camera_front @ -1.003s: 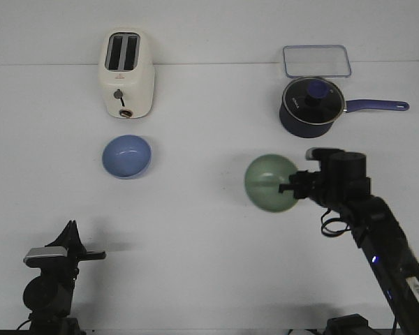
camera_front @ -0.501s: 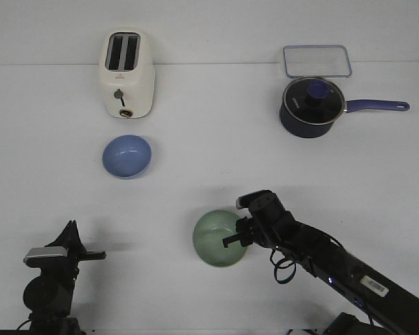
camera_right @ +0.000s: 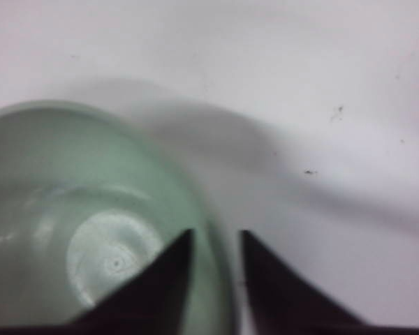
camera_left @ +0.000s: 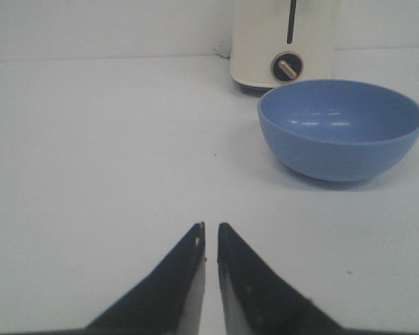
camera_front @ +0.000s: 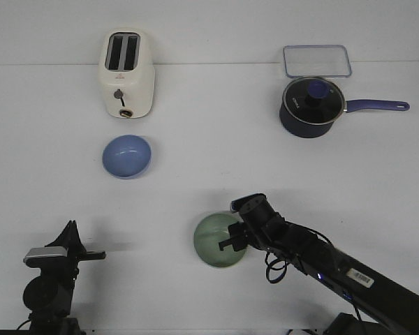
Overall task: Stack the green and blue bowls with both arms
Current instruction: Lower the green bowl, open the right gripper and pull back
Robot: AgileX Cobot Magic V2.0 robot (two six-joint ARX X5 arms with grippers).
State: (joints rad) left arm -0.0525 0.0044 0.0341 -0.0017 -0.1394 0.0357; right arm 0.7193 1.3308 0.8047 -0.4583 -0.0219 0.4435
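Right gripper (camera_front: 230, 241), low and just right of centre in the front view, is releasing the near rim of the green bowl (camera_front: 216, 240), one finger inside the wall and one outside. We judge the coming move runs down and right, away from the blue bowl (camera_front: 126, 155), well apart in the left-centre. Our left gripper (camera_left: 209, 241), fingers nearly pressed together and empty, sits lower left, nearer that bowl.

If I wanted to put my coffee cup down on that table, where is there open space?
The widest bare patch lies mid-table, between the blue bowl and the saucepan. There is also room between the toaster and the clear lid. It is crowded near the front, where the right end effector is releasing the green bowl.
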